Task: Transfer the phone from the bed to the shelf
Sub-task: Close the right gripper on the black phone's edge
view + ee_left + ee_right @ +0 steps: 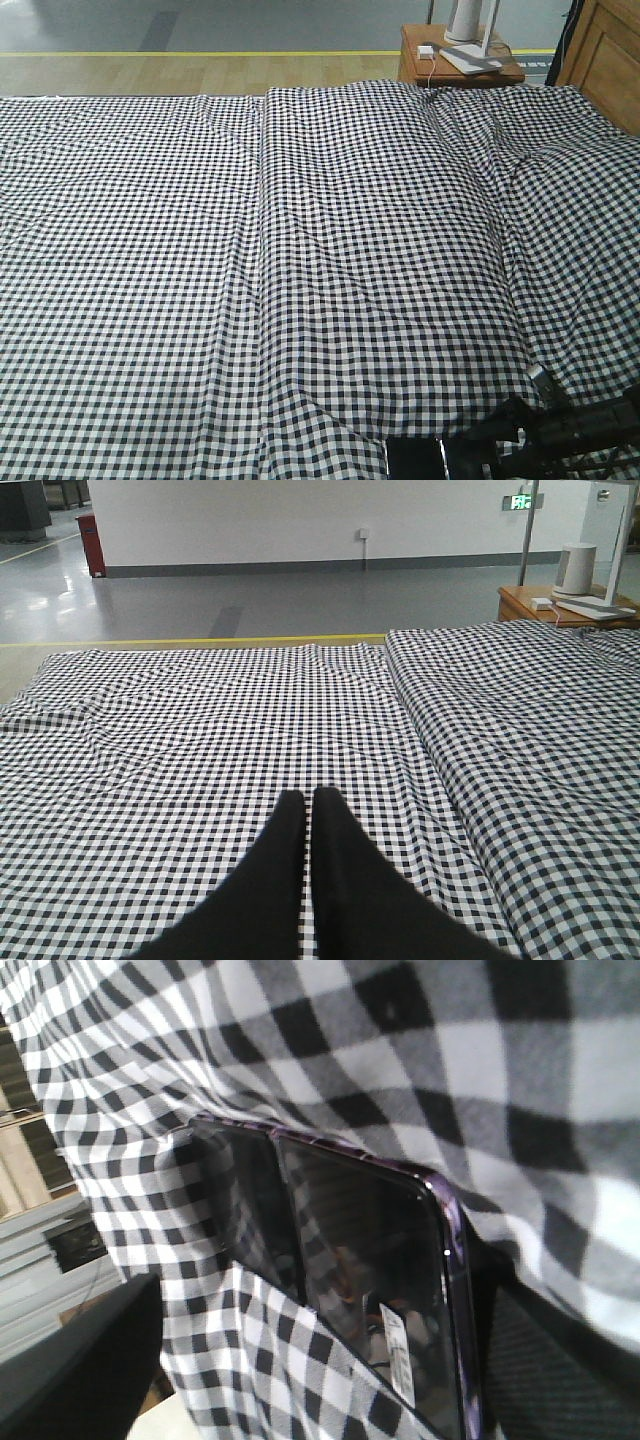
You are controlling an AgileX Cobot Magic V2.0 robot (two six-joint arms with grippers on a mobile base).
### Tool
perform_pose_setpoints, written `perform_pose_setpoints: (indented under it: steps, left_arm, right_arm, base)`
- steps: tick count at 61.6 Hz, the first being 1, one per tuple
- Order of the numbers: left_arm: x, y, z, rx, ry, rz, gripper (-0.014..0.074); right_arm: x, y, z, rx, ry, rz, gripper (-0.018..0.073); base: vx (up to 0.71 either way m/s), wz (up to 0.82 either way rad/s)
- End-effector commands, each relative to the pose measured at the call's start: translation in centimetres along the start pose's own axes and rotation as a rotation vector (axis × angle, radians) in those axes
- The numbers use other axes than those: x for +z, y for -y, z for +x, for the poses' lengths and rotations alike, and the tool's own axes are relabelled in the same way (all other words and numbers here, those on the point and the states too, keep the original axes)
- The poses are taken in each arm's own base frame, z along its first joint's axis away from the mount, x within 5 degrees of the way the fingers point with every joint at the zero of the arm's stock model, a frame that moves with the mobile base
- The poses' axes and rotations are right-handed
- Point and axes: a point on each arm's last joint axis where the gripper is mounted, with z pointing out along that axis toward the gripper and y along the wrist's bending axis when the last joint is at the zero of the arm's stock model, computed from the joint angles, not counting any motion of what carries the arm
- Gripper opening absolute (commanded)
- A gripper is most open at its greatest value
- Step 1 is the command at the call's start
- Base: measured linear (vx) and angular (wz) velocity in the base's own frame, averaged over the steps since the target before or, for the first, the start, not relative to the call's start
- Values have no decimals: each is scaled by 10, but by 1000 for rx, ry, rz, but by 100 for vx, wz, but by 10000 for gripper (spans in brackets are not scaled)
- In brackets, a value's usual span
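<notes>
The right claw [325,1300] is released, its dark fingers [80,1370] spread on either side of the phone [360,1260]; the left claw [305,798] is clenched on nothing, low over the bed [150,250]; the bed, in black-and-white gingham, fills the scene; a small wooden worktop [412,68] stands at its far right; the phone rests against the wrinkled sheet, glossy face to the wrist camera, sheet showing between it and one finger; a white sticker [398,1350] sits on that face.

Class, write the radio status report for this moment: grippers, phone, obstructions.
Left gripper shut over bed. Right gripper open, straddling phone. Sheet fold covers part of phone.
</notes>
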Motion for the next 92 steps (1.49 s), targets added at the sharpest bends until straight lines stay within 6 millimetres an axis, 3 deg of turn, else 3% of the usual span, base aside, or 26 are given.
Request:
perform_pose_setpoints:
  steps: [1, 20, 41, 62, 70, 92]
  left_arm:
    - [0, 0, -4, -10, 68, -4, 1]
    - [0, 0, -4, -10, 68, -4, 1]
    - [0, 0, -4, -10, 68, -4, 1]
    - [0, 0, -4, -10, 68, -4, 1]
    - [0, 0, -4, -10, 68, -4, 1]
    - [0, 0, -4, -10, 68, -4, 1]
  right_arm:
    - [-13, -20, -5, -52, 2, -102, 594]
    - [-13, -33, -10, -67, 56, -231, 594]
    - [15, -52, -11, -160, -29, -205, 594]
    - [17, -52, -11, -167, -36, -182, 545]
    - [17, -52, -11, -167, -36, -182, 446]
    - [18, -48, -12, -174, -20, -140, -13]
  base:
    - [0, 0]
    - [0, 0]
    - [0, 0]
    - [0, 0]
    - [0, 0]
    - [0, 0]
